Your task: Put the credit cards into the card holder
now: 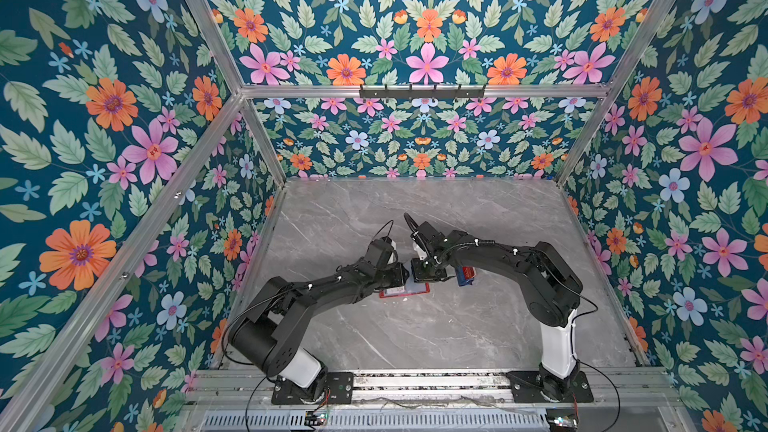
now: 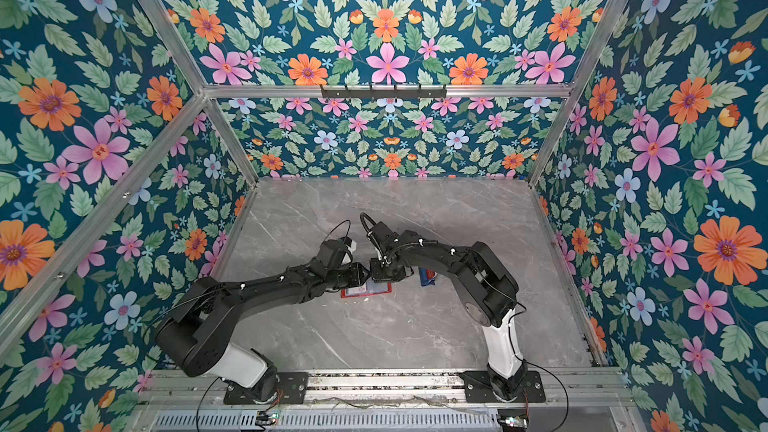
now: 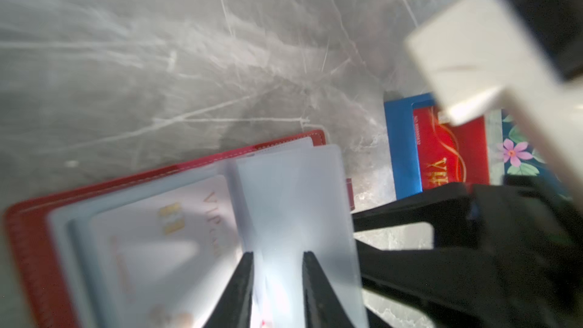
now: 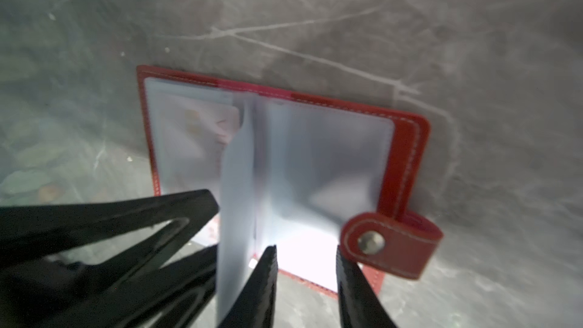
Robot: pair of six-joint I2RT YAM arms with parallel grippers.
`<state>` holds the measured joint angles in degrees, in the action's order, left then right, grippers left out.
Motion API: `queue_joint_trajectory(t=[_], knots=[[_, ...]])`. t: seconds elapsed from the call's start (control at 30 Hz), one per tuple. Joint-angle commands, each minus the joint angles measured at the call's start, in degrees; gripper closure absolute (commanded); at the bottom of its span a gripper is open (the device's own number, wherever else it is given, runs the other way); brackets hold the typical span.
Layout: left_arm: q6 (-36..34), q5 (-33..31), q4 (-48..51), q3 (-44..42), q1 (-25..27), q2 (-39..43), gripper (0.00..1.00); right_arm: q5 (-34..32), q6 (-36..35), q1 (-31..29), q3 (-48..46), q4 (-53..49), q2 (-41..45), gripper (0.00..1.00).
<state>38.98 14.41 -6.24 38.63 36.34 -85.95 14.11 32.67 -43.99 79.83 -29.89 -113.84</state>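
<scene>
- The card holder (image 4: 410,153) lies open on the counter (image 4: 315,11), with a pale card (image 3: 164,247) already in a sleeve.
- The red card (image 3: 451,153) is not yet in: it lies in the blue tray (image 3: 400,146) nearby.
- The left tool (image 3: 277,279) and right tool (image 4: 306,279), both released, hover at the sleeves.

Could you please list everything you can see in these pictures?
card holder: 1, red, open on the table, under both grippers
sleeves: several, pale clear, inside the card holder; one stands up
pale card: 1, whitish with gold lettering, in a sleeve
tray: 1, blue, right of the card holder
red card: 1, in the tray
table: 1, grey marble
walls: floral, around the table
frame: aluminium, along the walls
hook rail: 1, black, on the back bar
left gripper: black, open, over the sleeves
right gripper: black, open, over the sleeves
left arm, right arm: black, white bases
</scene>
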Motion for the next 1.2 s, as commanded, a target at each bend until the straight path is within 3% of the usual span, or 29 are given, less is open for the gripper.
queue_joint_trajectory(t=[0.0,0.13,0.33,0.6,0.7,0.93,1.17], knots=[[-0.57,-7.69,3.1,-0.81,0.03,4.06,0.64,5.24,-0.06,-0.05,0.01,3.78,-0.04,0.65],[-1.18,-13.29,5.88,-2.24,0.03,9.88,0.64,8.44,0.29,-0.15,0.88,5.76,-1.32,0.65],[-2.99,-15.63,7.41,-3.28,0.23,14.05,0.64,10.98,0.38,-0.4,2.99,6.29,-4.13,0.74],[-3.85,-11.6,5.71,-3.51,0.71,9.51,0.73,11.73,1.24,-0.55,3.41,7.26,-6.09,0.91],[-2.54,-10.88,4.53,-4.15,0.84,6.97,0.78,11.73,1.52,-0.57,3.31,7.38,-6.39,0.93],[0.25,-12.57,5.69,-4.28,0.84,1.49,0.77,11.06,1.44,-0.61,3.31,6.71,-5.72,0.93],[-0.92,-10.92,6.99,-2.93,0.85,3.12,0.76,7.43,0.84,-0.65,1.56,5.68,-0.72,0.89]])
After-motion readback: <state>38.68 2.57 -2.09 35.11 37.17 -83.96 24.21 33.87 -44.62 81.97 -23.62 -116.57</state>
